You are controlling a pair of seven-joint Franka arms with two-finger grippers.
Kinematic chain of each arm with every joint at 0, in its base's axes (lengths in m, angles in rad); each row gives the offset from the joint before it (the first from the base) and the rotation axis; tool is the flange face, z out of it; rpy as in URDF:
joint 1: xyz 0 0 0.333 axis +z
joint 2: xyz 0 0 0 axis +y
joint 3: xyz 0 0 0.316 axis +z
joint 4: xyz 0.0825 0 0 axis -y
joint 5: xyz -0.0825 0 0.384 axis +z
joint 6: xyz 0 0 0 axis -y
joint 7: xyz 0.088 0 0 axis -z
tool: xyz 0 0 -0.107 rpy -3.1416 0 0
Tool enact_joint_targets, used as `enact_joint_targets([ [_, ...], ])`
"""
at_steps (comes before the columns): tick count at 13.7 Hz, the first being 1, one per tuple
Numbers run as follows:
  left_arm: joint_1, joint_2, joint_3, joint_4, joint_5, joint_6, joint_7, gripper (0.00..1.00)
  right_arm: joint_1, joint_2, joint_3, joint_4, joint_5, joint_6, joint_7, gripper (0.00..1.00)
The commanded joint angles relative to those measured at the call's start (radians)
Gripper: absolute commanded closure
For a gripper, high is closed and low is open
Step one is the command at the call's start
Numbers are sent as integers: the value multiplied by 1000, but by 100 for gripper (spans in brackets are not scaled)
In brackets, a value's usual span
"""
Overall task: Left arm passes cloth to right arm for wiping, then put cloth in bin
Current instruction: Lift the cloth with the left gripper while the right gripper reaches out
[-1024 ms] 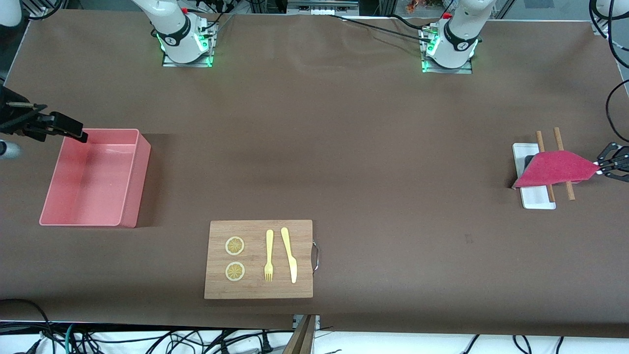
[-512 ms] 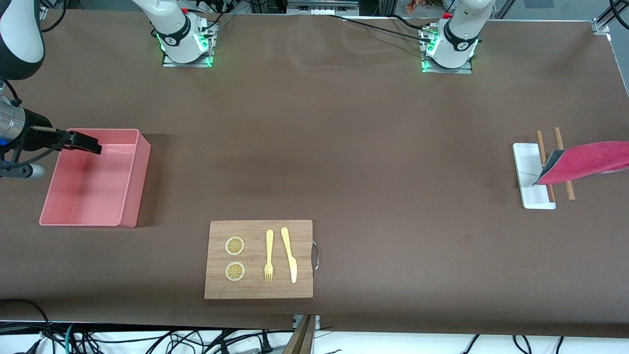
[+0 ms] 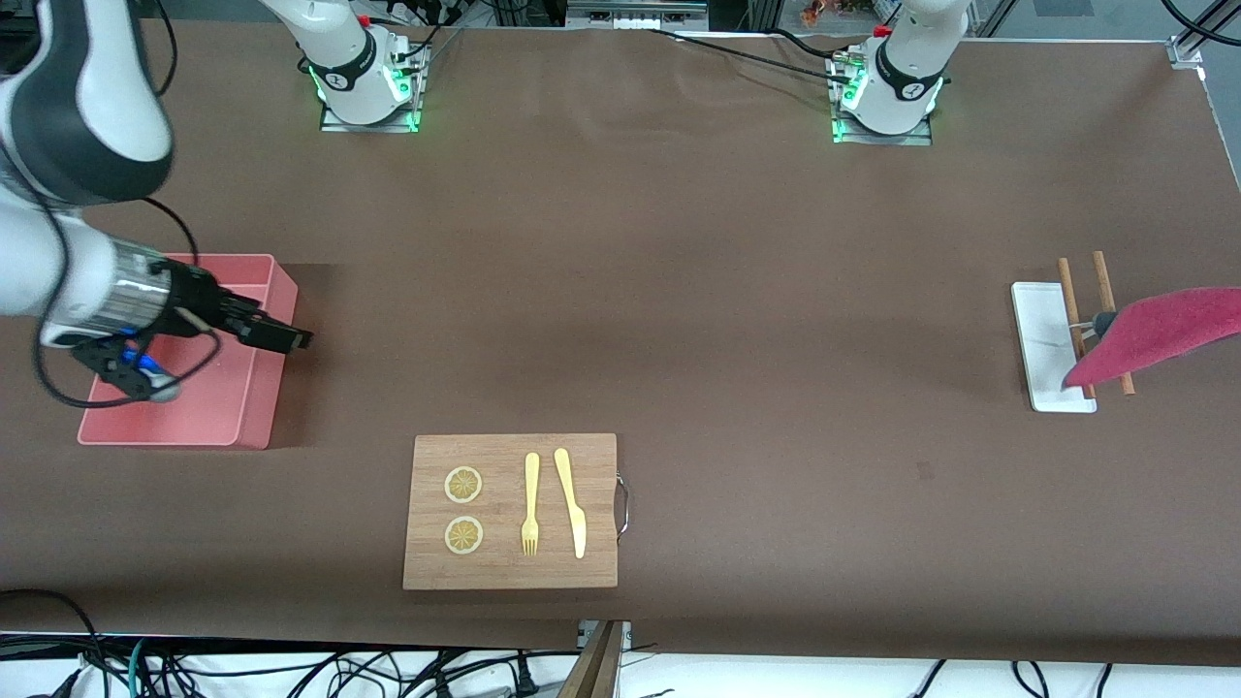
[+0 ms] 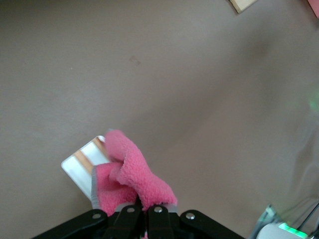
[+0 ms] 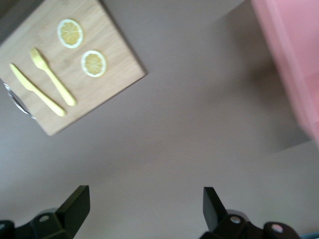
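The red-pink cloth (image 3: 1156, 332) hangs in the air over the white tray (image 3: 1045, 341) at the left arm's end of the table. In the left wrist view my left gripper (image 4: 142, 213) is shut on a bunched edge of the cloth (image 4: 130, 180), and the tray (image 4: 76, 168) lies below it. That gripper is past the edge of the front view. My right gripper (image 3: 281, 337) is open and empty, over the rim of the pink bin (image 3: 264, 393) that faces the table's middle. Its two fingers stand wide apart in the right wrist view (image 5: 143, 206), with bare table between them and the bin (image 5: 294, 64) to one side.
A wooden cutting board (image 3: 509, 511) with two lemon slices, a yellow fork (image 3: 530, 504) and a yellow knife (image 3: 571, 502) lies near the front camera. Two brown chopsticks (image 3: 1067, 286) rest across the white tray.
The left gripper has raised the cloth off the tray and gone out of the front view. The right arm has swung from the table's end across the bin toward the middle.
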Motion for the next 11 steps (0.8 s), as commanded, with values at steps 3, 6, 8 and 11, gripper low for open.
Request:
enact_joint_targets([
  [3, -181, -68, 3, -29, 30, -7, -422, 100, 24, 70, 120, 7, 14, 171, 300, 0],
  [6, -302, -70, 3, -23, 28, 1, -737, 100, 105, 119, 122, 7, 12, 289, 459, 0],
  [8, -387, -68, 5, -21, 11, 4, -954, 100, 145, 151, 123, 7, 12, 363, 552, 0],
  [11, -502, -64, 5, -21, -13, 70, -1199, 100, 209, 203, 123, 7, 11, 487, 663, 0],
])
